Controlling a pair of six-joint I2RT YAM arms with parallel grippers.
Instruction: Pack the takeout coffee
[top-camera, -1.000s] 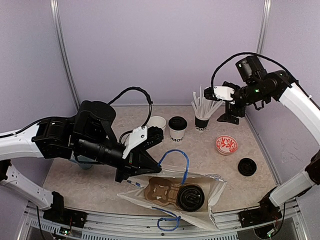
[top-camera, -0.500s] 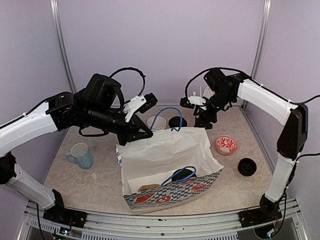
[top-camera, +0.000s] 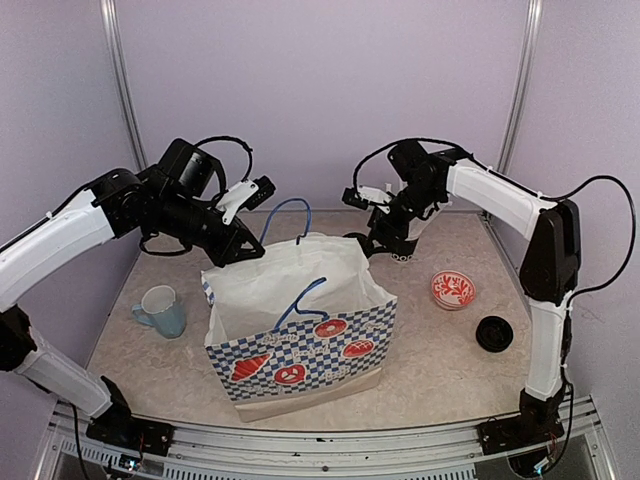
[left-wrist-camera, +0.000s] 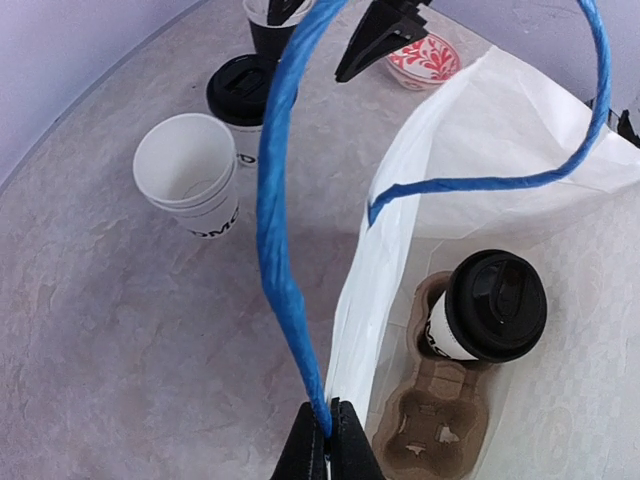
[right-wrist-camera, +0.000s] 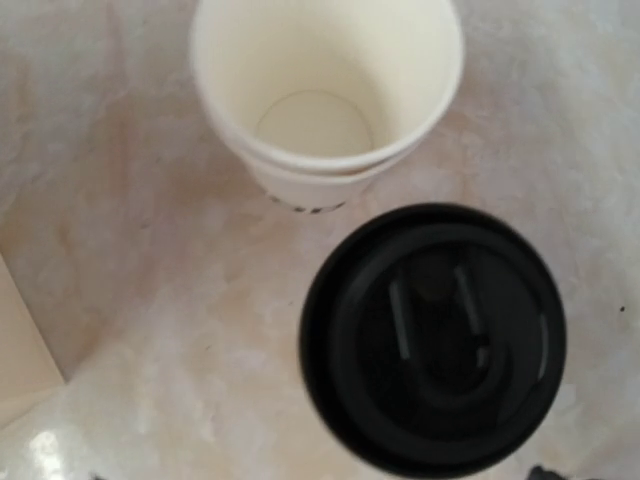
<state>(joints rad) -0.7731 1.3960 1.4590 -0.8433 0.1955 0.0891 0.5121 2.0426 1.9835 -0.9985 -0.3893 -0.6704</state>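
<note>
Pinches, left gripper (left-wrist-camera: 328, 425) clamped thin, the blue rope handle (left-wrist-camera: 275, 230) of the white blue-checked paper bag (top-camera: 300, 350) near the table's (top-camera: 450, 340) front edge. Carries inside, in a brown cardboard carrier (left-wrist-camera: 425, 440), one black-lidded white paper cup (left-wrist-camera: 490, 305). Hangs the right gripper (top-camera: 378, 235), jaws wide, over another lidded cup (right-wrist-camera: 435, 335) beside a lidless white cup (right-wrist-camera: 325, 90) by the far edge.

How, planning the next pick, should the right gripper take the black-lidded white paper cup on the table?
Probably pinch the black-lidded white paper cup by its wall under the lid, coming from above: it stands upright, with the open white paper cup beside it.
</note>
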